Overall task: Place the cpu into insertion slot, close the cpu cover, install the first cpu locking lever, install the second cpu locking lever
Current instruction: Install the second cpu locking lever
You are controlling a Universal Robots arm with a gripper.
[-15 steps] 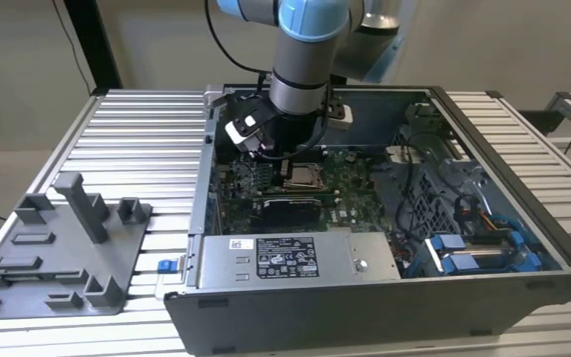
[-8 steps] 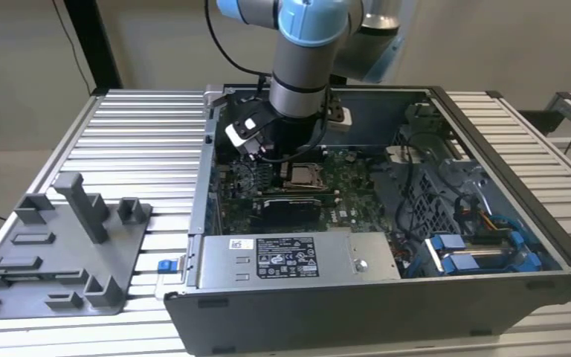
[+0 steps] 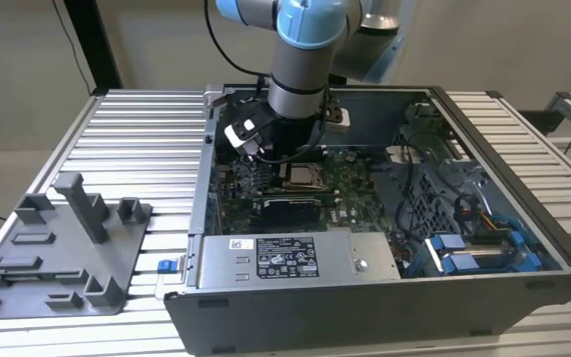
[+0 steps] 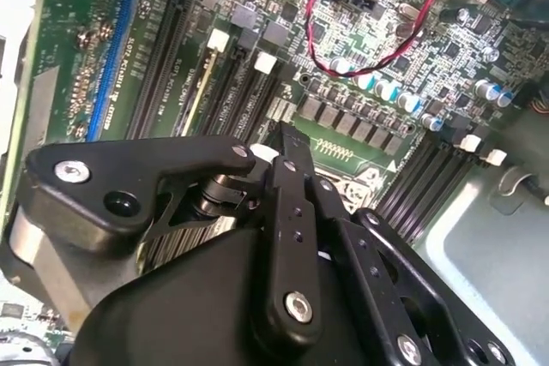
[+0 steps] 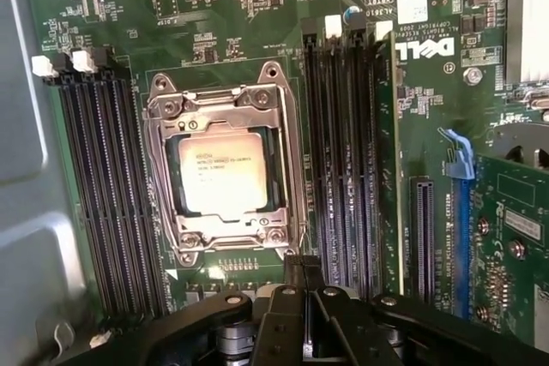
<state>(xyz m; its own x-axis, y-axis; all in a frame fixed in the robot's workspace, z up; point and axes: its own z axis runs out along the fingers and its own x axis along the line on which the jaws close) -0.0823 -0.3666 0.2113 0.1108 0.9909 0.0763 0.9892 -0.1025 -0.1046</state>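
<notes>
In the first wrist view the cpu (image 5: 221,176) lies flat in the insertion slot (image 5: 185,248), silver face up. The cpu cover (image 5: 214,113) is down over it, framing the chip. Thin metal levers run along both long sides of the cover, such as the lever (image 5: 295,169) on one side; I cannot tell whether they are latched. My gripper (image 5: 298,265) hovers just off one end of the socket, shut with nothing in it. Its closed black fingers (image 4: 287,147) also appear over the green board in the second wrist view. In the exterior view the cpu (image 3: 303,176) sits right beside the arm's wrist.
Long black memory slots (image 5: 343,152) flank the socket on both sides. A red and black wire (image 4: 360,32) loops over the board. The open case holds a grey power supply (image 3: 285,256) and blue drive brackets (image 3: 474,253). A grey fixture tray (image 3: 57,245) sits at the exterior view's left.
</notes>
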